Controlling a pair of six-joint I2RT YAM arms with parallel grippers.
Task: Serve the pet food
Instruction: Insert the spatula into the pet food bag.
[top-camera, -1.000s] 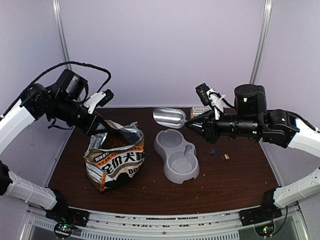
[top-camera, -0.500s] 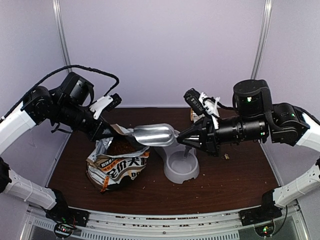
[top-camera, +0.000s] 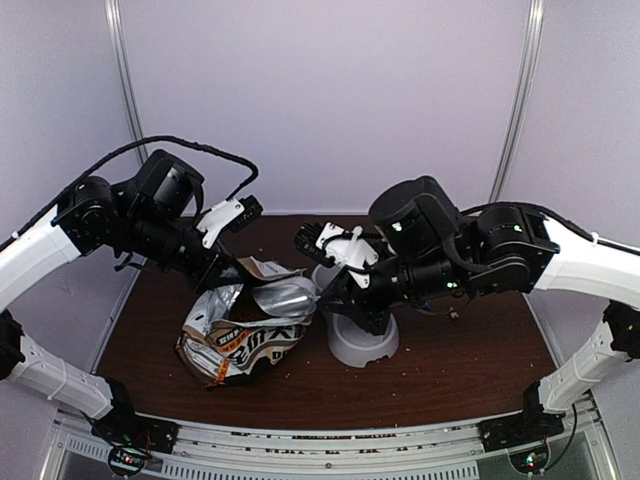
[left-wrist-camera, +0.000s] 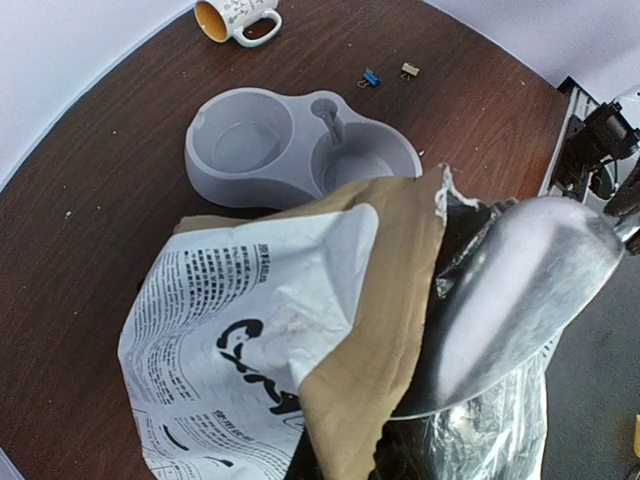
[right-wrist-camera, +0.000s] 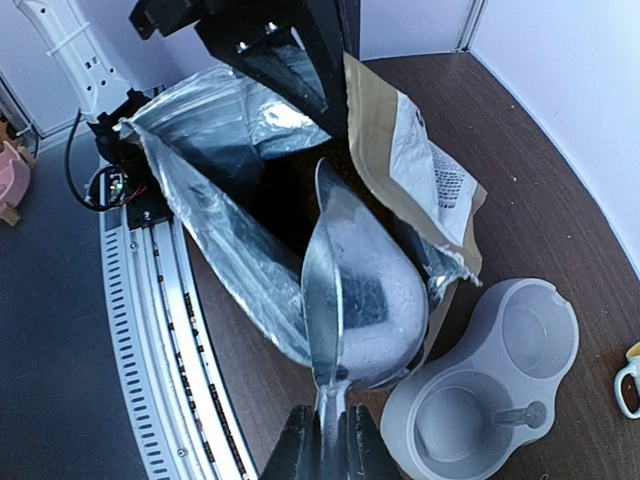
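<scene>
Scooping step: right pincer (right-wrist-camera: 330, 445) clamped on the scoop (right-wrist-camera: 365, 290) handle, blade tip in the bag (left-wrist-camera: 260, 300) mouth just ahead; left pincer (top-camera: 232, 268) pinching the rim open; pet food deeper ahead, barely visible; next, I'd judge, dig, lift level, carry to the bowl (right-wrist-camera: 460, 380) beside the right pincer.

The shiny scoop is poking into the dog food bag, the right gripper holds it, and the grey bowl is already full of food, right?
Not quite. The grey bowl is empty: the left wrist view shows no food in either hollow. The rest holds: the right gripper holds the shiny scoop, which pokes into the dog food bag.
</scene>
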